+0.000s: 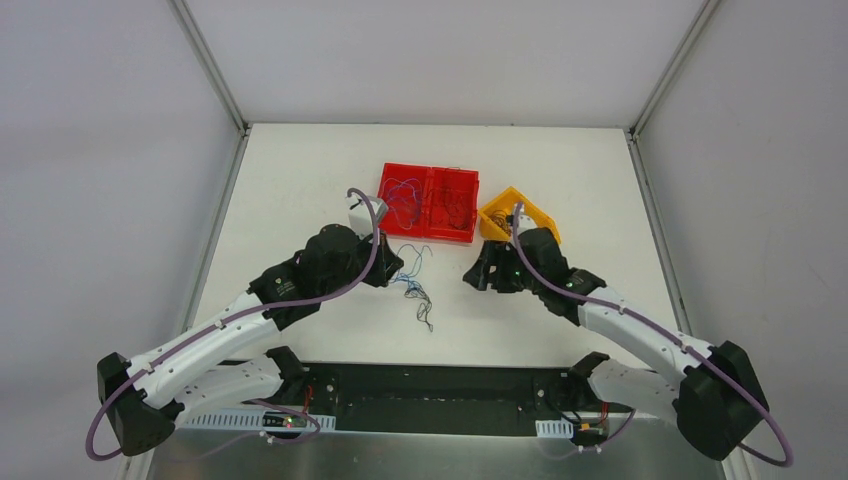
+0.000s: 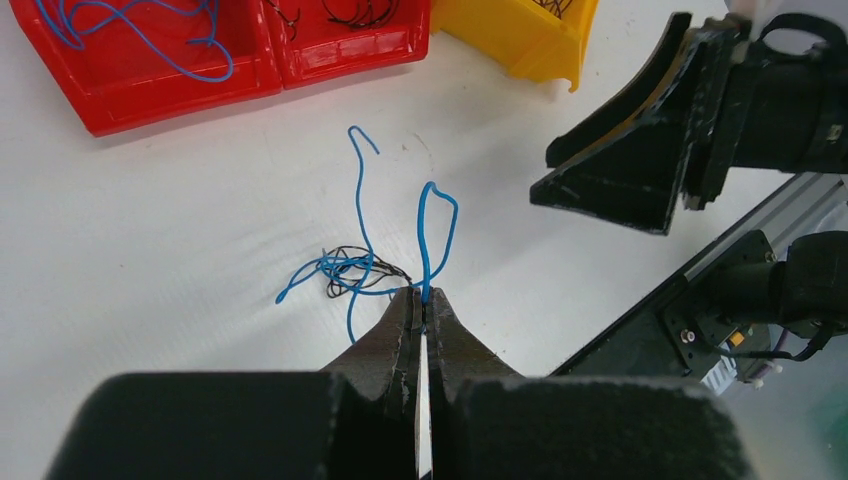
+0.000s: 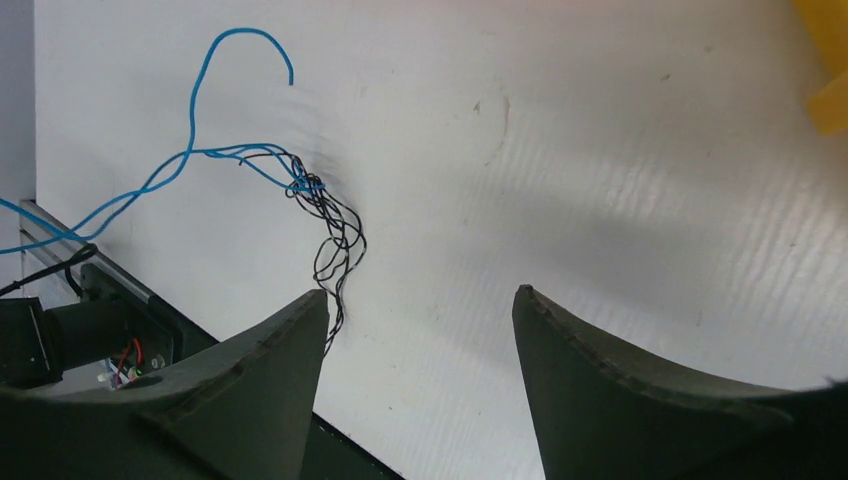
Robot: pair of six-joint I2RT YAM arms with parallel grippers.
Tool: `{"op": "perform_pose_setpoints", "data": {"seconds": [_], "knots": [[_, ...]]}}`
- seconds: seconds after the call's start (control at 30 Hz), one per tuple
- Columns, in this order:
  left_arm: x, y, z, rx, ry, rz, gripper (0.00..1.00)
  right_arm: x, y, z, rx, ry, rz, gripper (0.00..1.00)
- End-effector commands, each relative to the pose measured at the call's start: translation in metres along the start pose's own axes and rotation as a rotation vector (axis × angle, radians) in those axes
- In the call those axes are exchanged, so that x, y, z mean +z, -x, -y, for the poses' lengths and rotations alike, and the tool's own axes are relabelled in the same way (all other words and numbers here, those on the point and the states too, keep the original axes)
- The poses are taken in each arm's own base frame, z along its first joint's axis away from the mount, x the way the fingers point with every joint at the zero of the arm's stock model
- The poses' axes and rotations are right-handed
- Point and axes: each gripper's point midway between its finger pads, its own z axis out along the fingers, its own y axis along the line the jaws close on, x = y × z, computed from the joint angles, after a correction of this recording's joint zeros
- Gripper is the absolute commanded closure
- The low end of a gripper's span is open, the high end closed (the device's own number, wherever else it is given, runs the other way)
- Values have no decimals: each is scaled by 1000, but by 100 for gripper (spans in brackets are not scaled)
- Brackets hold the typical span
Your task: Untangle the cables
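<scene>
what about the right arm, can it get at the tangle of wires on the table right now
Probably yes. The right pincer stands open with only bare table between it and the tangle of wires. The left pincer, shut on a blue wire, crowds its other side.

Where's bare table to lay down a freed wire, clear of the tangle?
Bare: the table left of the red tray, and the far strip behind it and the yellow bin. Crowded: in front of the tray, where the cables lie between the left arm and right arm.
</scene>
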Motion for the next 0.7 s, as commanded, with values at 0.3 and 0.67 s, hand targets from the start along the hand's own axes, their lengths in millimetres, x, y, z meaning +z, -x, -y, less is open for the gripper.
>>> {"op": "perform_pose_setpoints", "data": {"seconds": [0.3, 0.67], "knots": [[-2, 10, -5, 0, 23, 49, 100, 52, -31, -64, -120, 49, -28, 36], [-6, 7, -21, -36, 103, 74, 100, 83, -66, -61, -221, -155, -18, 32]]}}
